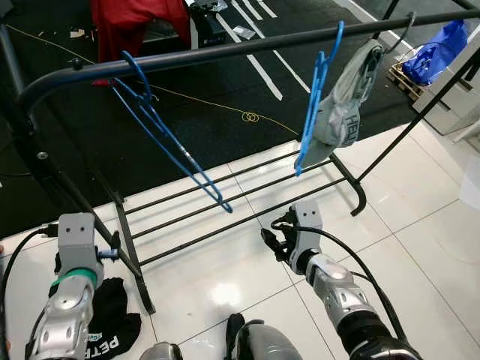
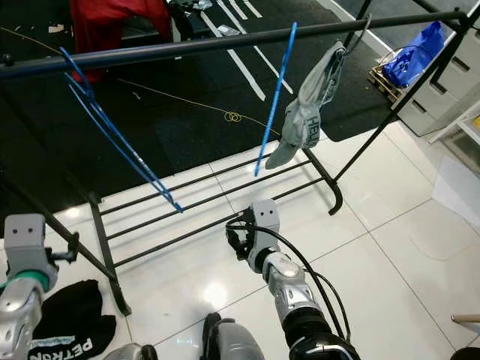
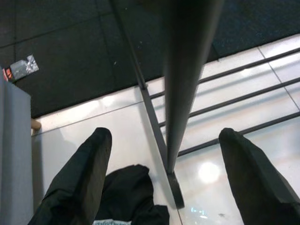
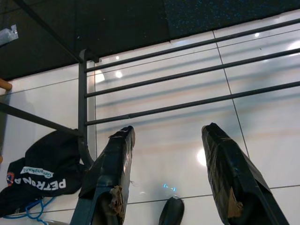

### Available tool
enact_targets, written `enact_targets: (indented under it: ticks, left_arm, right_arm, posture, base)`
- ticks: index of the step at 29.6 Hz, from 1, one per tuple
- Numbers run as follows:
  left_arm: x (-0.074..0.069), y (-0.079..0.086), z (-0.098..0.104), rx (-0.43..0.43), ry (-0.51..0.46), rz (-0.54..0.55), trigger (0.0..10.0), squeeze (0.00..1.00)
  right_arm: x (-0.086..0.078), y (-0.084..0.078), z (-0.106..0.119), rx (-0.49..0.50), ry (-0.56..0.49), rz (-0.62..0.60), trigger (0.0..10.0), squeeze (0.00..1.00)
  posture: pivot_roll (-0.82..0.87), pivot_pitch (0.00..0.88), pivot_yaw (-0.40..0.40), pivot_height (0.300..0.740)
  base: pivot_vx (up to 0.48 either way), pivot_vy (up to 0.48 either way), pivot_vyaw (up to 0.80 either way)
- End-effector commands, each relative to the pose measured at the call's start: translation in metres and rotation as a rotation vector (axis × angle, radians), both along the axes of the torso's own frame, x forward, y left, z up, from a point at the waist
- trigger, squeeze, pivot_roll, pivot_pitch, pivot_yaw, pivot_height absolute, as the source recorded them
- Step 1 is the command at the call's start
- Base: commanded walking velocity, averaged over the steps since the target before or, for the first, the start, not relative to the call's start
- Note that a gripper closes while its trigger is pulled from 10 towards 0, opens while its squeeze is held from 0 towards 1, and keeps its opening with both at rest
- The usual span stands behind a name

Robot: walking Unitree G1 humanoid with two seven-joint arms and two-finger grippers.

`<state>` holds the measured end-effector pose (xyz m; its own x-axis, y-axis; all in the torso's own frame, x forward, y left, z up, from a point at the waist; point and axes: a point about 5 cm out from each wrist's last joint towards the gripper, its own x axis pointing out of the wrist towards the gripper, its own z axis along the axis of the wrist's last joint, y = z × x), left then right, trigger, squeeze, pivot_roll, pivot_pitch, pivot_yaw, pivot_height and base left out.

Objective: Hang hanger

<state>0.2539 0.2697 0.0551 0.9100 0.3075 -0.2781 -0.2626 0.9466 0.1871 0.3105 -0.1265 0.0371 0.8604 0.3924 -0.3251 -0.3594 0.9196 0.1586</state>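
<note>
hanger (image 1: 161, 135) on rail (image 1: 225, 49), above | left end effector (image 3: 164, 187), right end effector (image 4: 171, 183) agape, empty

Two blue hangers (image 2: 112, 135) on rack rail (image 2: 225, 43) — grey garment (image 2: 311, 101) alongside.

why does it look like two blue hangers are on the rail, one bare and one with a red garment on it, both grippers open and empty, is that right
Nearly. The garment beside the second blue hanger is grey, not red, as the left eye view shows. Both blue hangers hang bare on the rail, and the left gripper and right gripper are open and empty.
</note>
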Motion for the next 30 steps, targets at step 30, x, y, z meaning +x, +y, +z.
enact_targets:
  ticks: [30]
  left_arm:
    - [-0.017,-0.093,0.028,-0.265,-0.206,-0.668,10.0,0.0]
  right_arm:
    - [-0.009,-0.002,-0.005,0.033,0.003,0.015,10.0,0.0]
  posture:
    - [0.02,0.202,-0.035,0.74]
  base:
    - [0.0,0.0,0.0]
